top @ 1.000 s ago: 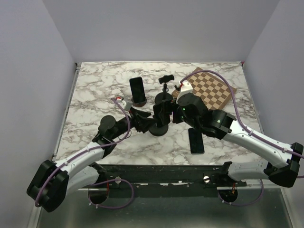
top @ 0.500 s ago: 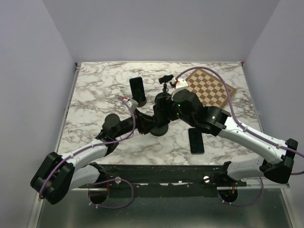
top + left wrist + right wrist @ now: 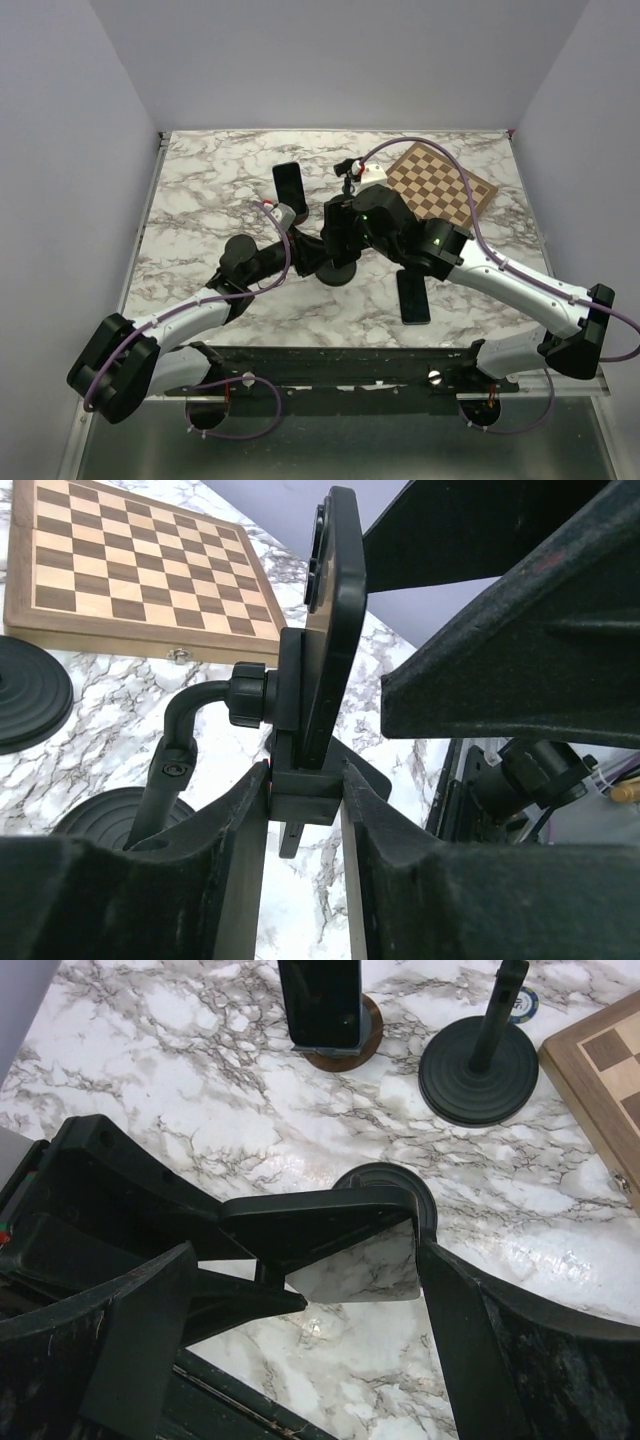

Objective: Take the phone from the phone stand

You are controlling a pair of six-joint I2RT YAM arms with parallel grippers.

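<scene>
**Top external.** Both arms meet at the middle of the counter (image 3: 200, 190) over the phone stand (image 3: 336, 272), whose round base shows just below them. The left gripper (image 3: 303, 252) reaches in from the left and the right gripper (image 3: 340, 228) from the right. The phone (image 3: 338, 590) is hidden under the right one here. This view gives the layout: a second phone (image 3: 288, 188) propped behind, a third phone (image 3: 412, 297) lying flat near the front, and a chessboard (image 3: 440, 185) at the back right.

**Left wrist.** Here the phone shows edge-on and upright, seated in the cradle (image 3: 300, 780) on the stand's bent neck. The left gripper is narrowed onto the foot of the cradle, with a finger (image 3: 240, 830) pressed on each side, bracing the stand. Only this view shows the seat: a lower lip catches the phone's bottom. So I judge the pull should run up along the phone's own line, not outward.

**Right wrist.** This camera looks down on the phone's top edge. The right gripper's jaws are spread wide and bracket the phone. One finger (image 3: 470, 1320) is at its edge and the other seems just short, so it does not look clamped. This view shows how well the phone is centred, which the left wrist camera cannot. The gripper should close squarely on both side edges, then lift while the left holds the stand down. A skewed pull could swivel the neck or tip the stand.
</scene>
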